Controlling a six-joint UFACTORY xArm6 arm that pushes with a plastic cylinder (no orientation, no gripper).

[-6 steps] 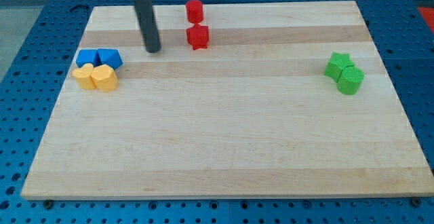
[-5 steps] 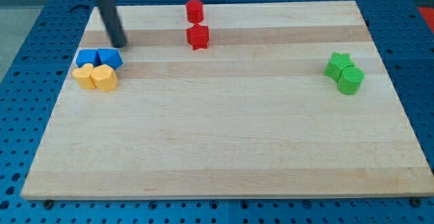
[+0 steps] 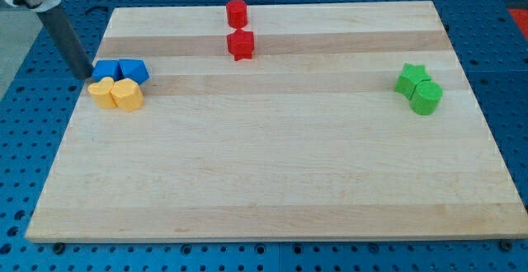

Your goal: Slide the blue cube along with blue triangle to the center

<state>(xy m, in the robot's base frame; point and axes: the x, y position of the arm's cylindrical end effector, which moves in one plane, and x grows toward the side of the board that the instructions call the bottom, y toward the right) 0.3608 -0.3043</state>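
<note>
Leftward now, my tip point(image 3: 83, 74) beside blue cube point(image 3: 104, 69), off board point(image 3: 272, 181).

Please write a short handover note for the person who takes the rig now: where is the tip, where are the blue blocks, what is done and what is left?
My tip sits at the board's left edge, just to the view's left of the blue pair, close to it; I cannot tell whether it touches.
The blue triangle and blue cube lie side by side near the wooden board's left edge, with the two yellow blocks directly below them.
Done: the tip is placed on the outer side of the pair.
Left: push both blue blocks toward the view's right and down to the center, probably leaving the yellow ones behind.
</note>
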